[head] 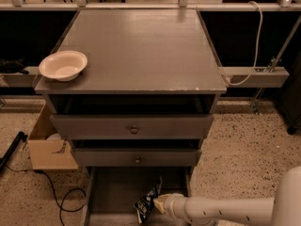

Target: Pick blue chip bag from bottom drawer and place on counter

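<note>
Camera view, hand (pixel 158 202) touching blue chip bag (pixel 144 206), inside bottom drawer (pixel 113 192)

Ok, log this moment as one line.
stage: pick | end effector: in bottom drawer, at blue chip bag | counter: no bag yet

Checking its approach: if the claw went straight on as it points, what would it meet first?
The blue chip bag, right at the tip of the claw, which points left in the view, low in the bottom drawer. Beyond it, probably the drawer's left wall; depth is unclear.

High frontal view, tool (pixel 159 203) bottom centre
</note>
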### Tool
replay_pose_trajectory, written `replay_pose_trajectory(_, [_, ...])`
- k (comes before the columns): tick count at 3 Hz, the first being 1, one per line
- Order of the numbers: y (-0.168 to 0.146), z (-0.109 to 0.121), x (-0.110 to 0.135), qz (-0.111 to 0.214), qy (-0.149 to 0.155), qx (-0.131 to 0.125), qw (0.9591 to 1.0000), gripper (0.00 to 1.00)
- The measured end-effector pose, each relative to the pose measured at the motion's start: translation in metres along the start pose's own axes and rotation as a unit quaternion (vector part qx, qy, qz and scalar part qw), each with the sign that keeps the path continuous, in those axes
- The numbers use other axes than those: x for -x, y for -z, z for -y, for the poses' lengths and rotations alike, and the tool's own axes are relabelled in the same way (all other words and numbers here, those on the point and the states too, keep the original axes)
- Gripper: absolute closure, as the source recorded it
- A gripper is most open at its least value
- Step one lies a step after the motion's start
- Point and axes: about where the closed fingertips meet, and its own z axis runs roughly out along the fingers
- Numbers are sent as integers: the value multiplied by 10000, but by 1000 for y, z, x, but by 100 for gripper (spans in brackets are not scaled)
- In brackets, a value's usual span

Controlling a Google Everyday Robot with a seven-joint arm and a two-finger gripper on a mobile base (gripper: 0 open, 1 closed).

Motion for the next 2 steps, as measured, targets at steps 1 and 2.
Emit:
replay_pose_trajectory(1, [17, -4, 0, 71, -46, 175, 9998, 100])
replay_pose_trajectory(2, [17, -5, 0, 63, -42, 177, 9998, 100])
